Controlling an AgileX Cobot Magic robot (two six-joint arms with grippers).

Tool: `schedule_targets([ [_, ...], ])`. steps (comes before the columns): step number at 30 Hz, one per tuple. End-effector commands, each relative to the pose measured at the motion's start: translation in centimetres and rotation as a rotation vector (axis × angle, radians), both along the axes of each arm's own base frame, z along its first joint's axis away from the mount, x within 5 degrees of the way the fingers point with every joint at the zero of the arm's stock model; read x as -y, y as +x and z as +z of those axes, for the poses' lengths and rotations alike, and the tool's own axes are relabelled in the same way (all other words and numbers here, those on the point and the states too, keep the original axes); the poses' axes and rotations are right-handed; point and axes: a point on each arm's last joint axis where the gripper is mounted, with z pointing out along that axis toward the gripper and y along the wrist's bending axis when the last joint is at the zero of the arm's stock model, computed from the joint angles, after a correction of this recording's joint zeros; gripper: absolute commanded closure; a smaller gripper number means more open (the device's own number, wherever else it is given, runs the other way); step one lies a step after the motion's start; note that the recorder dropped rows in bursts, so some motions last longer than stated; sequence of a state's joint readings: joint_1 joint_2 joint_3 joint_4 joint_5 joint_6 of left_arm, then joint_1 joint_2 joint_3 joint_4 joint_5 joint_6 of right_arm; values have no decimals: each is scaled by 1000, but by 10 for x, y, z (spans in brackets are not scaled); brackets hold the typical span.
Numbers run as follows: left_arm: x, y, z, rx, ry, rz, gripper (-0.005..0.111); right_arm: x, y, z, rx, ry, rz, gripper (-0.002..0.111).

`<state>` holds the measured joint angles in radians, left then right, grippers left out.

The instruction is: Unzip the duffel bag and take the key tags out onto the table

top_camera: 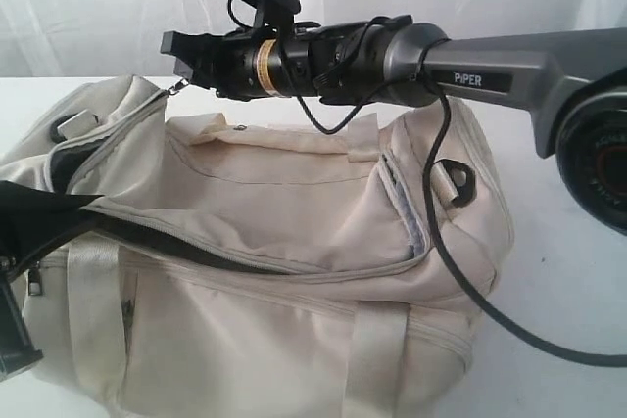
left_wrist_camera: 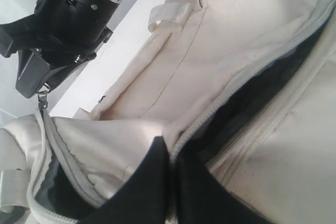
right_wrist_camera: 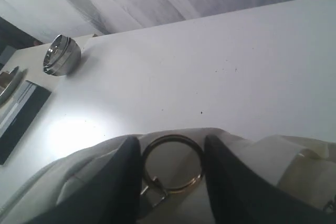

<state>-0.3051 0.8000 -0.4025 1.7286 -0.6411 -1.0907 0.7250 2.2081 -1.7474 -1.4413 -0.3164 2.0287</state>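
On the duffel bag (top_camera: 294,203) the zipper opening (top_camera: 176,247) is only a narrow dark slit; the right arm (top_camera: 490,70) lies across above the bag. Worktop (top_camera: 568,242) right of it lies open.

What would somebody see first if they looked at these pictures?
A big cream bag fills most of the white table, and its zipper is partly open, with dark lining showing inside. A grey and black robot arm stretches across above the bag, and its right gripper holds a shiny metal ring at the bag's far end.
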Motion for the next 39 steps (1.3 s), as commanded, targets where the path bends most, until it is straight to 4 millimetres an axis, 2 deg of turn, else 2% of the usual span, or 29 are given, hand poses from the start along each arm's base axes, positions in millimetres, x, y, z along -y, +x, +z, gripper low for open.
schedule_targets([
  [1,4,-7,0,-10,-16,-66,107,15,25,-7,11,-30,-141,108],
  [3,3,-7,0,-8,-13,-55,107,12,24,-14,1,-27,-101,105],
  [5,2,-6,0,-5,-8,-40,107,10,23,-15,20,-38,-71,95],
  [7,0,-4,-1,1,0,-11,107,10,23,-16,72,-71,-52,80],
  [10,-3,-1,-1,9,12,29,107,11,22,-10,118,-89,-36,49],
  [13,-5,1,-1,15,21,58,107,13,17,6,205,-123,36,29],
  [16,-6,2,-1,20,27,80,107,14,2,28,356,-210,202,28],
  [19,-12,6,-1,34,48,150,107,15,-34,70,458,-111,502,28],
  [23,-23,15,3,22,-8,332,107,27,-43,98,519,-77,541,28],
  [28,-24,18,14,41,-39,353,107,33,-59,98,494,-39,676,30],
  [33,-22,23,29,36,-129,380,107,46,-80,91,451,9,859,42],
  [39,-19,28,28,-15,-187,390,107,59,-86,87,401,21,892,47],
])
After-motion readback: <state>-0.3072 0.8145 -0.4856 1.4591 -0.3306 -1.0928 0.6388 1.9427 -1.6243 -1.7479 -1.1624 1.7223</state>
